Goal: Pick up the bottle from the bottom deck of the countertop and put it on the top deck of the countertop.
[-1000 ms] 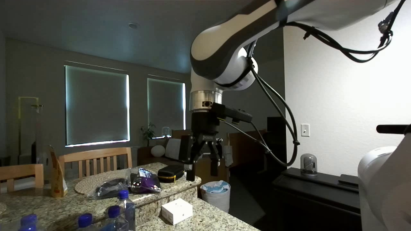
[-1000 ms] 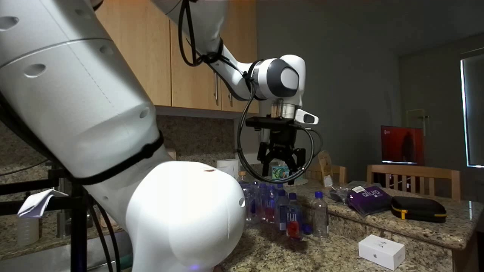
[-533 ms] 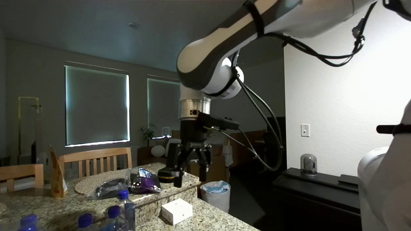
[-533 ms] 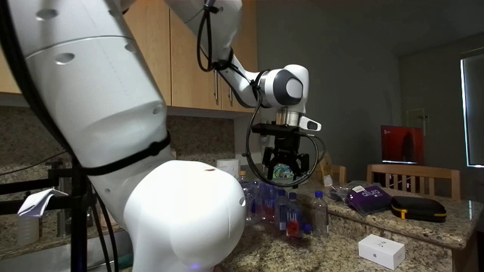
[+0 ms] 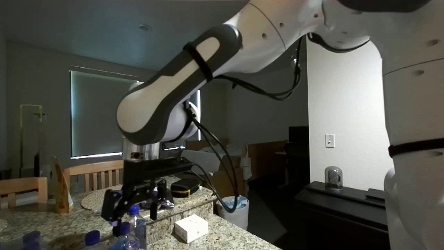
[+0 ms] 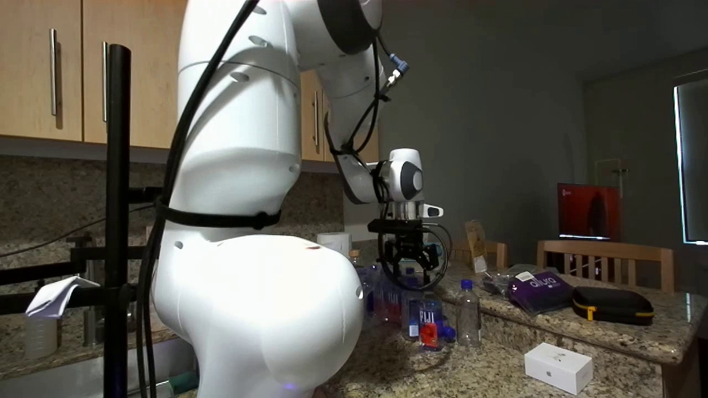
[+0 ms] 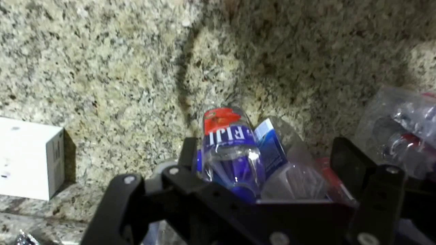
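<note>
The red-labelled bottle [image 7: 224,134] stands on the bench's bottom deck [image 6: 481,373], the hand [image 7: 265,153] empty and spread wide above, so all 3 steps seem left: grasp, lift, placing on the top deck [image 6: 665,333].

Bottles [image 5: 140,229]: seven to eight o'clock, blue caps, some cut off at the bottom edge.
Gripper [image 5: 135,220]: toward seven o'clock, fingers spread, pointing down; whether a fingertip touches a bottle, cannot tell.
White box [image 5: 191,228]: on the lower desk [image 5: 225,239], three o'clock from the gripper.
Black case [image 5: 185,187]: on the raised desk [image 5: 187,202], twelve o'clock from the box.
Basket [image 5: 241,218]: six o'clock, blue cloth [image 5: 228,201] inside.
Wall switch [image 5: 330,141]: three o'clock.
</note>
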